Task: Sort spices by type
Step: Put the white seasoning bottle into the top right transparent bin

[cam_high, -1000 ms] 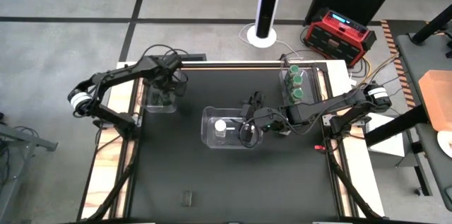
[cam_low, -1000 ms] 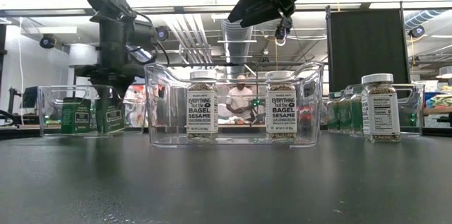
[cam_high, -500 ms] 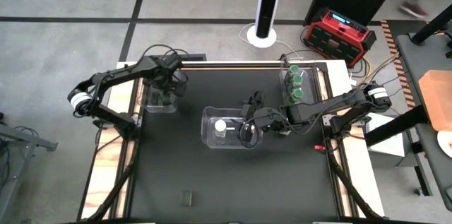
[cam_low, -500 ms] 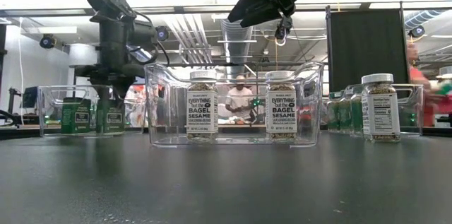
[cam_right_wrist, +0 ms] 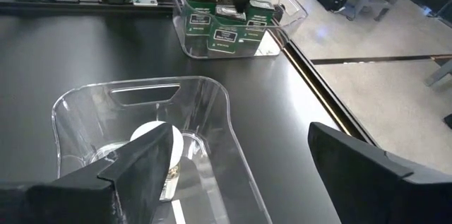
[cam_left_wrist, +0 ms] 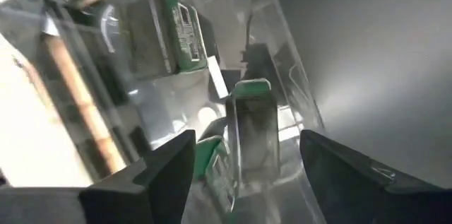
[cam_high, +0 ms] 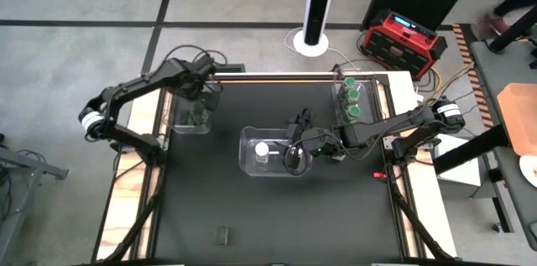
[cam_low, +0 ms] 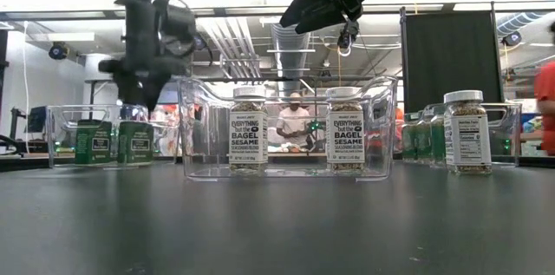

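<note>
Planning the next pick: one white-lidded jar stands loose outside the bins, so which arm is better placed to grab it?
Probably the right: its gripper hovers at the middle bin, nearer the loose jar; the left gripper is at the far-left bin.

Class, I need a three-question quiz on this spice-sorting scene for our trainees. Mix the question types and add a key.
1. True or false: the middle bin holds two jars labelled bagel sesame.
2. The left hand hangs above: A) the left bin with green boxes; B) the middle bin; C) bare table.
3. Fill in: the lone jar standing outside the bins has a ___ lid.

Key: 1 true; 2 A; 3 white.
</note>
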`<control>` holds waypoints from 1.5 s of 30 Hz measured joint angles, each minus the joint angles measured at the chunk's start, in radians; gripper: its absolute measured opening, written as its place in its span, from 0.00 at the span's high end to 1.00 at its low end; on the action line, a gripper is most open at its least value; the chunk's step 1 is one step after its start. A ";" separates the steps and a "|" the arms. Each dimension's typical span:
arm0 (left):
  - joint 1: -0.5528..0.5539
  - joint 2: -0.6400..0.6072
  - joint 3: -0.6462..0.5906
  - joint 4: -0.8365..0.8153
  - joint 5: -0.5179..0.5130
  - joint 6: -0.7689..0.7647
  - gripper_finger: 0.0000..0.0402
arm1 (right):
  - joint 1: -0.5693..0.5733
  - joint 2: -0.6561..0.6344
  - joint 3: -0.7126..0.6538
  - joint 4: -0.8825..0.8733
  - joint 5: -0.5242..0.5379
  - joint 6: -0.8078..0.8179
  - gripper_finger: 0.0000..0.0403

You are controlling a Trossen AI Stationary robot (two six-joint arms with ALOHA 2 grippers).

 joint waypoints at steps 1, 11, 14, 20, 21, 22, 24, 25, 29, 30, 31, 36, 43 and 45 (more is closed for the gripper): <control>-0.005 -0.003 0.022 -0.025 -0.001 0.010 0.41 | 0.000 0.000 0.000 0.000 0.000 0.000 0.21; -0.309 -0.180 0.129 -0.043 -0.156 0.032 0.42 | 0.018 -0.032 0.000 -0.030 0.004 -0.001 0.26; -0.487 -0.248 0.087 0.000 -0.228 -0.003 0.42 | 0.040 -0.057 0.000 -0.037 0.004 0.000 0.33; -0.832 -0.310 0.003 0.119 -0.416 -0.087 0.42 | 0.096 -0.098 0.001 -0.077 0.004 0.050 0.55; -0.879 -0.309 -0.007 0.135 -0.447 -0.093 0.42 | 0.103 -0.101 0.001 -0.095 0.004 0.069 0.58; -0.922 -0.305 -0.016 0.145 -0.480 -0.099 0.42 | 0.110 -0.101 0.001 -0.114 0.004 0.087 0.62; -0.987 -0.293 -0.027 0.163 -0.538 -0.105 0.42 | 0.118 -0.101 0.001 -0.146 0.003 0.127 0.69; -1.011 -0.283 -0.029 0.164 -0.555 -0.106 0.42 | 0.122 -0.101 0.001 -0.162 0.004 0.153 0.73; -1.070 -0.243 -0.031 0.165 -0.571 -0.118 0.42 | 0.133 -0.103 0.032 -0.319 0.004 0.309 0.86; -1.079 -0.234 -0.031 0.166 -0.580 -0.122 0.42 | 0.134 -0.102 0.058 -0.393 0.004 0.371 0.89; -1.088 -0.226 -0.032 0.165 -0.591 -0.126 0.42 | 0.134 -0.101 0.084 -0.478 0.004 0.442 0.92; -1.120 -0.189 -0.037 0.165 -0.663 -0.138 0.43 | 0.133 -0.097 0.198 -0.903 -0.046 0.745 0.96; -1.134 -0.152 -0.037 0.165 -0.729 -0.140 0.43 | 0.131 -0.098 0.272 -1.285 -0.239 1.016 0.89; -1.134 -0.146 -0.037 0.165 -0.754 -0.140 0.43 | 0.126 -0.101 0.272 -1.341 -0.291 1.056 0.85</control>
